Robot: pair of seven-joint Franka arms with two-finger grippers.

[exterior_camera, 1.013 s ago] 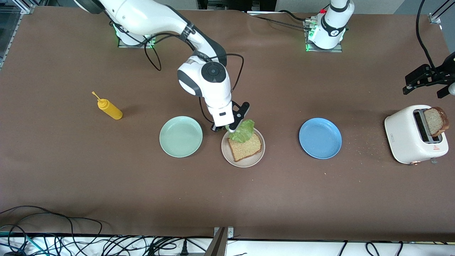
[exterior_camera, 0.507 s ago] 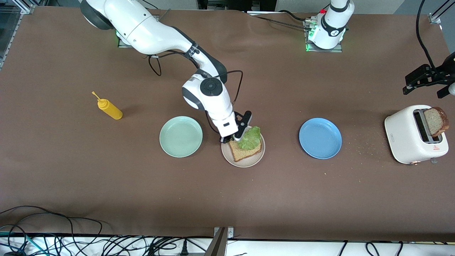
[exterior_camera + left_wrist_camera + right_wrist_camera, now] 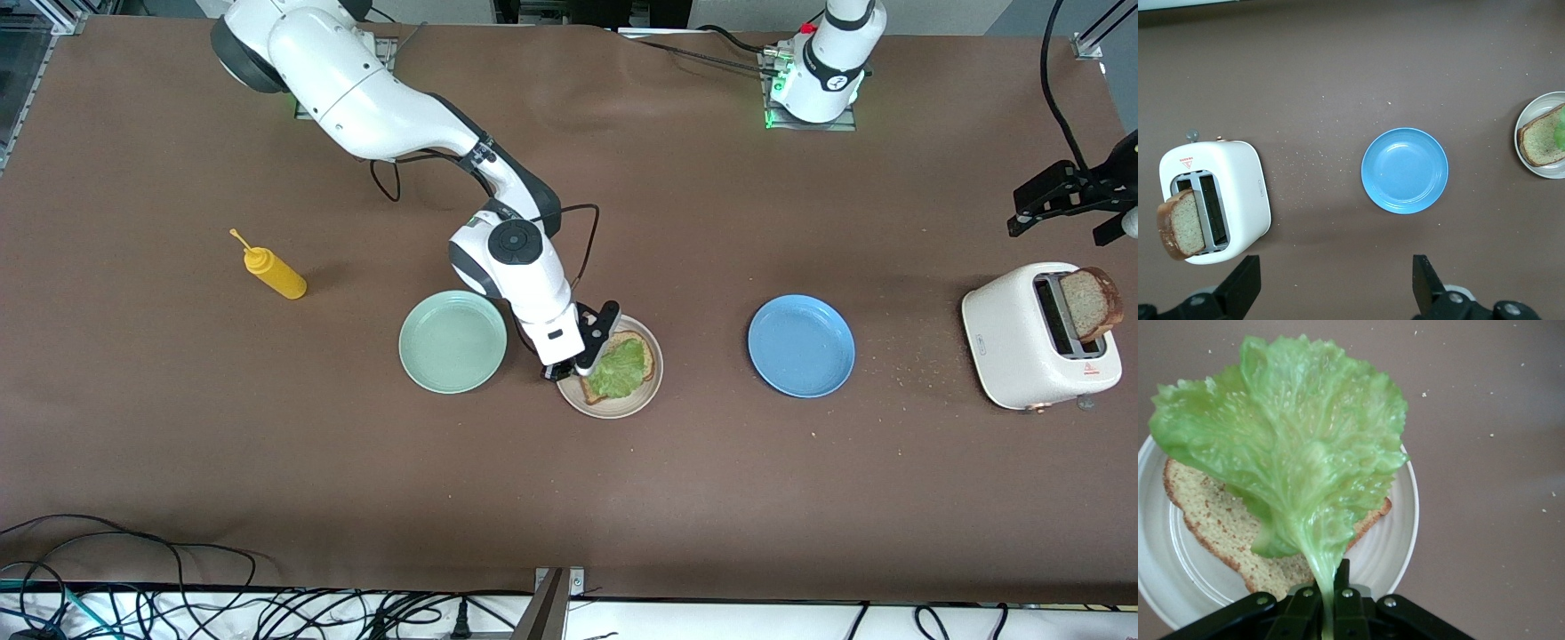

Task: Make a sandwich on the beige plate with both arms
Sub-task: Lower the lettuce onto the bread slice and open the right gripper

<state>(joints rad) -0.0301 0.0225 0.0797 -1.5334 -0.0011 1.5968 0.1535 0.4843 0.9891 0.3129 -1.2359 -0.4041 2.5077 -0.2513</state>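
1. The right gripper [image 3: 578,364] is low over the beige plate [image 3: 642,404], at the rim toward the right arm's end of the table. Its fingers are pressed together on the stem of the lettuce leaf [image 3: 1291,447].
2. The leaf fans away from the jaws, stem at the fingers and broad end over the bread slice [image 3: 642,346] that lies flat on the plate. In the right wrist view it covers most of the slice, with crust showing on both sides. Whether it rests on the bread or hangs just above it cannot be told.
3. Deciding relation: the leaf's long axis runs from the gripper across the slice, so, in my judgement, releasing here should leave it on the bread.
4. The left gripper [image 3: 1335,293] waits with fingers spread wide and empty, high over the table near the toaster [image 3: 1022,342]. The second slice [image 3: 1092,304] stands in the toaster's slot. The left arm is plainly the nearer one to it.
5. Also present, not involved: blue plate [image 3: 801,346], mint green plate [image 3: 452,341], yellow squeeze bottle [image 3: 275,272].
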